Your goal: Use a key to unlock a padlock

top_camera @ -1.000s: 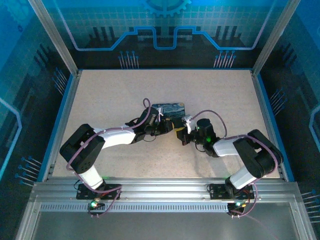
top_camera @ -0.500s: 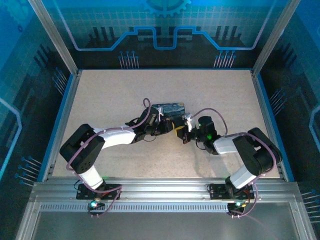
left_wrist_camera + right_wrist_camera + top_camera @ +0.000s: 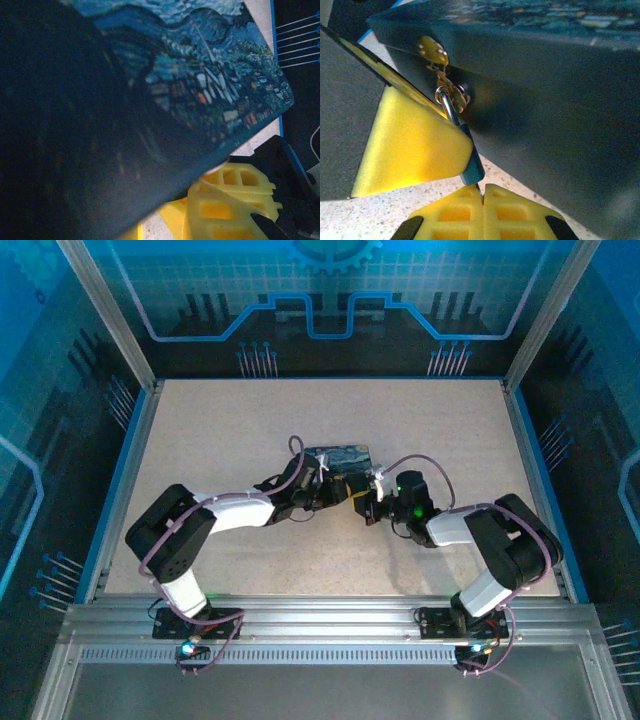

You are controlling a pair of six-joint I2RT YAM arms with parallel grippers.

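In the right wrist view the padlock (image 3: 474, 167), dark bluish with a thin metal shackle, hangs from the hasp on the side of the painted tin (image 3: 545, 100). The thin dark key (image 3: 479, 189) points up into the padlock's underside. My right gripper (image 3: 483, 187) is shut on the key, its yellow fingertips pressed together. A yellow finger (image 3: 415, 145) of my left gripper lies against the padlock's left side; its other finger is hidden. From above, the left gripper (image 3: 333, 490) and right gripper (image 3: 363, 503) meet at the tin's (image 3: 338, 455) near edge.
The tin's blue-and-yellow painted lid (image 3: 200, 75) looms close over the left wrist camera, with yellow lattice fingers (image 3: 230, 200) under its corner. Speckled beige table (image 3: 230, 420) lies open around the tin. Blue-edged side rails (image 3: 528, 460) bound the table.
The right gripper has barely moved. The left arm has barely shifted.
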